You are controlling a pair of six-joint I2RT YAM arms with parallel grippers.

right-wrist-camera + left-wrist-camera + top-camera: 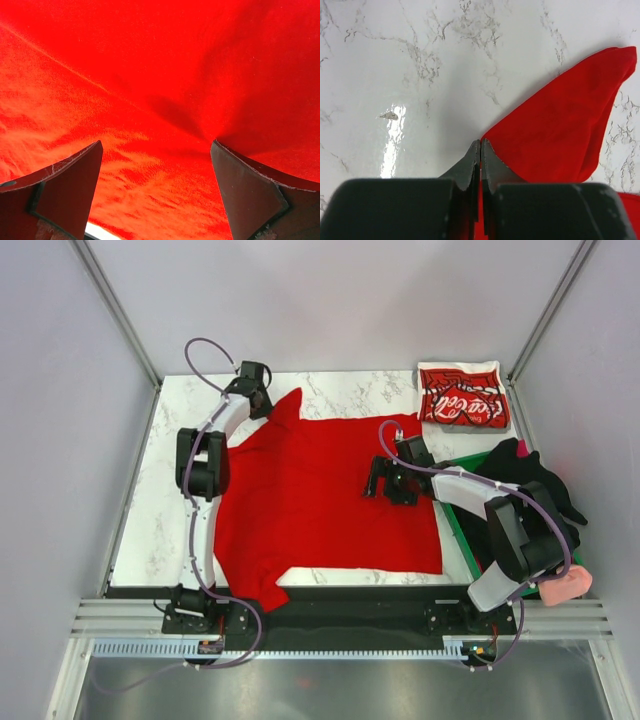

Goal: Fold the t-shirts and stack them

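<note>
- Folded shirt (462, 397), far right corner of the table (350, 390): white script print on red, in the Coca-Cola logo style. The wording "Coca-Cola" can be made out across the upper face, slanted and partly lost in the fold.
- Same shirt, around the script: further white print along the edges, too small to read.
- Plain shirt (330, 500): no legible marking in any view.
</note>
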